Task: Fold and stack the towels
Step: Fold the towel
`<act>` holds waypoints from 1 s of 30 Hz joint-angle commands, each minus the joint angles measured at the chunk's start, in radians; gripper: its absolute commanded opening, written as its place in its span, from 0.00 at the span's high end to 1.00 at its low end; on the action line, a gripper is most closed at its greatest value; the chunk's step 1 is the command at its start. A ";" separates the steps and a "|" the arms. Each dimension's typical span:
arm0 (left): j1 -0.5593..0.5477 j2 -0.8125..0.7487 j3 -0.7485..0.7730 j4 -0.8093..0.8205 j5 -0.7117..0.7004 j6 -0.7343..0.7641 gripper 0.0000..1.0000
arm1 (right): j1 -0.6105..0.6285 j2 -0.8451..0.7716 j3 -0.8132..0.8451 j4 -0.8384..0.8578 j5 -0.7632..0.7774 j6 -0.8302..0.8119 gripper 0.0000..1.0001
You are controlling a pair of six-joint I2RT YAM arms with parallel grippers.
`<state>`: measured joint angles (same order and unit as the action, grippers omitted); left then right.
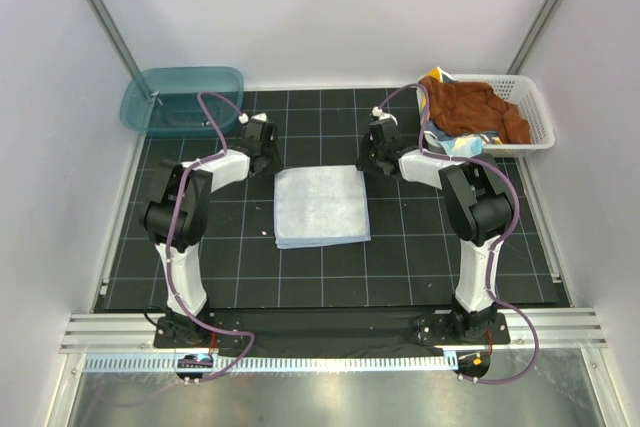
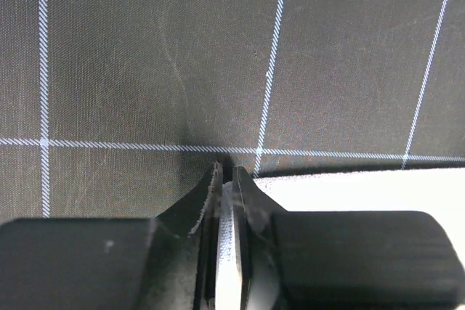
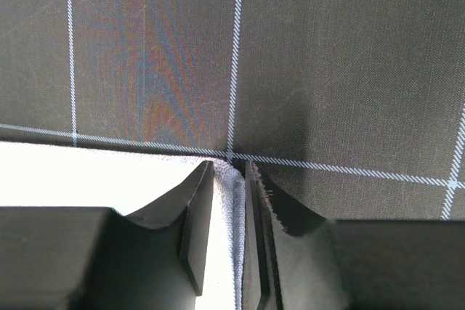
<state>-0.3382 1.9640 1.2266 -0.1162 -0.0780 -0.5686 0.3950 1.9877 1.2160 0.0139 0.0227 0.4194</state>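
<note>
A pale blue-white folded square towel (image 1: 320,207) lies flat in the middle of the black grid-lined mat (image 1: 410,257). The left gripper (image 2: 227,176) is at its far left corner, jaws narrowed onto a sliver of pale cloth. The right gripper (image 3: 230,168) is at the far right corner; it seems to pinch the cloth edge, though contact is hard to judge. A rust-brown terry towel (image 1: 478,107) is heaped in the white lattice basket (image 1: 538,117).
</note>
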 commanded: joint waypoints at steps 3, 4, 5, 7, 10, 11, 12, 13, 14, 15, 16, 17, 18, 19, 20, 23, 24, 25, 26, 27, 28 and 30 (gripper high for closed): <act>0.004 0.022 0.024 -0.043 0.003 0.009 0.90 | -0.008 0.005 0.039 0.012 -0.009 0.004 0.73; 0.004 0.022 0.027 -0.045 -0.003 0.009 0.92 | -0.010 0.006 0.040 0.014 -0.009 0.005 0.73; 0.004 0.021 0.028 -0.043 -0.003 0.009 0.92 | -0.012 0.008 0.042 0.012 -0.007 0.005 0.73; 0.004 0.021 0.027 -0.040 -0.005 0.010 0.92 | -0.016 0.010 0.042 0.014 -0.010 0.004 0.74; 0.004 0.018 0.022 -0.028 -0.009 0.006 0.96 | -0.022 0.011 0.042 0.020 -0.009 0.010 0.78; 0.005 0.018 0.022 -0.022 -0.006 0.006 0.97 | -0.024 0.011 0.037 0.024 -0.009 0.012 0.79; 0.004 0.016 0.022 -0.019 -0.008 0.004 0.98 | -0.024 0.010 0.039 0.026 -0.042 0.012 0.80; 0.005 0.015 0.021 -0.014 -0.008 0.004 0.99 | -0.022 0.008 0.037 0.027 -0.041 0.013 0.82; 0.004 0.013 0.019 -0.010 -0.006 0.004 1.00 | -0.024 0.003 0.037 0.027 -0.043 0.012 0.83; 0.005 0.009 0.017 -0.008 -0.006 0.003 1.00 | -0.024 0.002 0.037 0.031 -0.044 0.013 0.85; 0.005 0.004 0.016 0.001 -0.006 0.001 1.00 | -0.024 -0.001 0.037 0.032 -0.047 0.010 0.85; 0.005 0.000 0.008 0.007 -0.006 -0.001 1.00 | -0.024 -0.003 0.039 0.034 -0.047 0.009 0.86; 0.005 -0.005 0.004 0.016 -0.005 -0.002 1.00 | -0.025 -0.010 0.037 0.035 -0.049 0.009 0.88; 0.004 -0.017 -0.001 0.024 -0.008 -0.004 1.00 | -0.025 -0.012 0.036 0.037 -0.050 0.009 0.88; 0.004 -0.023 -0.007 0.041 -0.009 -0.005 1.00 | -0.025 -0.016 0.034 0.043 -0.053 0.007 0.89; 0.005 -0.053 -0.025 0.072 -0.011 -0.008 1.00 | -0.025 -0.038 0.028 0.054 -0.053 0.004 0.89; 0.005 -0.060 -0.035 0.078 -0.012 -0.008 1.00 | -0.025 -0.043 0.025 0.057 -0.055 0.002 0.89; 0.004 -0.076 -0.039 0.084 -0.014 -0.010 1.00 | -0.025 -0.055 0.024 0.061 -0.055 0.002 0.89; 0.004 -0.082 -0.042 0.095 -0.014 -0.010 1.00 | -0.025 -0.061 0.020 0.063 -0.053 -0.001 0.89; 0.004 -0.089 -0.052 0.101 -0.014 -0.008 1.00 | -0.025 -0.066 0.019 0.064 -0.053 0.001 0.89; 0.004 -0.097 -0.056 0.105 -0.014 -0.008 1.00 | -0.025 -0.075 0.017 0.066 -0.055 -0.002 0.89; 0.004 -0.116 -0.062 0.113 -0.017 -0.008 1.00 | -0.024 -0.084 0.010 0.070 -0.055 -0.002 0.89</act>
<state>-0.3382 1.9202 1.1728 -0.0666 -0.0784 -0.5716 0.3752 1.9808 1.2190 0.0296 -0.0284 0.4240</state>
